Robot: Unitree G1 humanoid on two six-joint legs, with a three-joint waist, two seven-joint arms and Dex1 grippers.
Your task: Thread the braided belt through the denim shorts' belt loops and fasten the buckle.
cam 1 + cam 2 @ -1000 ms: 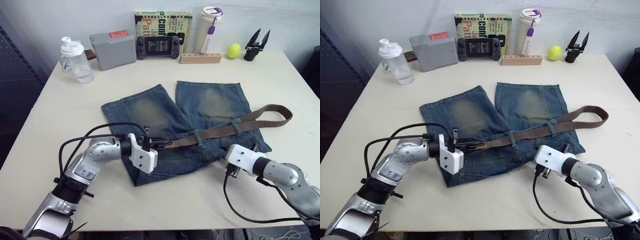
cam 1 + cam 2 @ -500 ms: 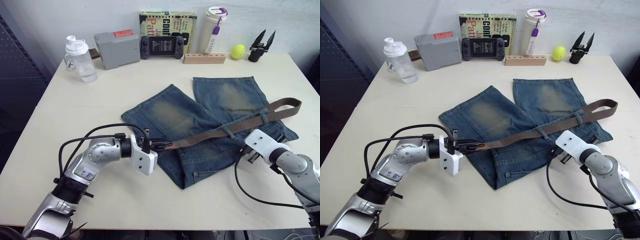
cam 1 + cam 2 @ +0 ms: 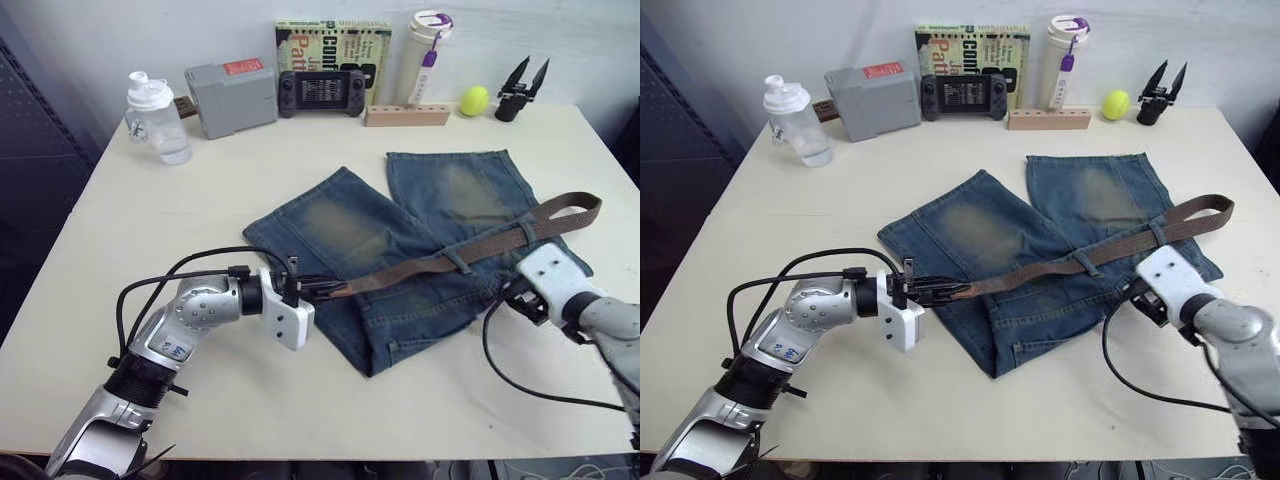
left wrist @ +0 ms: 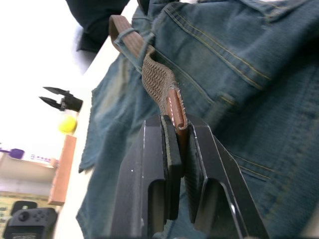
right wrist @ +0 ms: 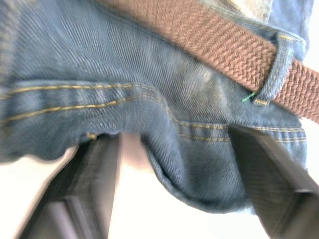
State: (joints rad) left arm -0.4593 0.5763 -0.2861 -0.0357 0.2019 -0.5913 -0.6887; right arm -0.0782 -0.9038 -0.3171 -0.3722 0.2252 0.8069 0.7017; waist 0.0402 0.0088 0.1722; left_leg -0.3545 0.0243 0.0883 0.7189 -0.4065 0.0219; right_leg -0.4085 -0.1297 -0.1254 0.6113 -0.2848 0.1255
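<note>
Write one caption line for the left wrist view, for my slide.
Left gripper shut on the leather tip of the braided belt, which runs back through a belt loop on the denim shorts.

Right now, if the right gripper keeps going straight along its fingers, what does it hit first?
Probably the denim shorts: the right gripper is open, its fingers either side of their edge, the braided belt just beyond.

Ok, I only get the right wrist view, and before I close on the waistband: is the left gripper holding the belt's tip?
Observer: Yes, the left gripper is shut on the braided belt's leather tip.
Operator: How many loops carry it?
Observer: Two belt loops, one near the waistband's middle, one further right.
Operator: And beyond that?
Observer: The belt bends back on itself past the denim shorts' edge, over the table.
</note>
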